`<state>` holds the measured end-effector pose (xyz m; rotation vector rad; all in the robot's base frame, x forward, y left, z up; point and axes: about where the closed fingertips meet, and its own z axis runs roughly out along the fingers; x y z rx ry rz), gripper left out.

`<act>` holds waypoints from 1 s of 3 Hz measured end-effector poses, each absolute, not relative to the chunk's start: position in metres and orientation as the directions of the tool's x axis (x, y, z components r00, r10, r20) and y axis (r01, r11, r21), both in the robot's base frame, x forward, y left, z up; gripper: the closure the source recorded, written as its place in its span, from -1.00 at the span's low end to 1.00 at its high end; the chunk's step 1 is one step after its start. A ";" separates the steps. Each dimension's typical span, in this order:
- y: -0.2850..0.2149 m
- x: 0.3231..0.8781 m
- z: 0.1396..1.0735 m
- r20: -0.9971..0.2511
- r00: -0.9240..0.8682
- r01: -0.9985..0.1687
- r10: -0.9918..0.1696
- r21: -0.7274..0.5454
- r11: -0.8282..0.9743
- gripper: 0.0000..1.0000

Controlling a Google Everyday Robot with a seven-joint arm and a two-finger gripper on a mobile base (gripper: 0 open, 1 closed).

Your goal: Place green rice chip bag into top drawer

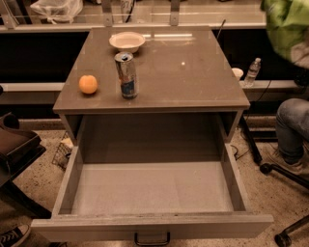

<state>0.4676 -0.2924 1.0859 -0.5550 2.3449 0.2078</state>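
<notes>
Orange [88, 84], can [126, 75], bowl [127, 41] on tabletop [193, 77]; water bottle [252, 72] right.

Dim warm light; blurred green bag [298, 54] top right

We record a speckled stone-pattern floor [41, 181]. A pale ledge [217, 17] runs along the back wall, carrying two upright metal brackets and a clear plastic sack [55, 8]. Beneath it lies dark panelling, then a lower light shelf [29, 87] bearing a water bottle [252, 72] and a paper cup [236, 72]. A grey-brown cabinet [193, 82] stands centre, its glossy top reflecting overhead light. We note a dark seat [17, 144] at left and chair castors [266, 168] at right.
</notes>
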 end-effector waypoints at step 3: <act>-0.287 0.434 0.997 -0.612 -0.748 -0.428 -0.256 0.150 0.891 1.00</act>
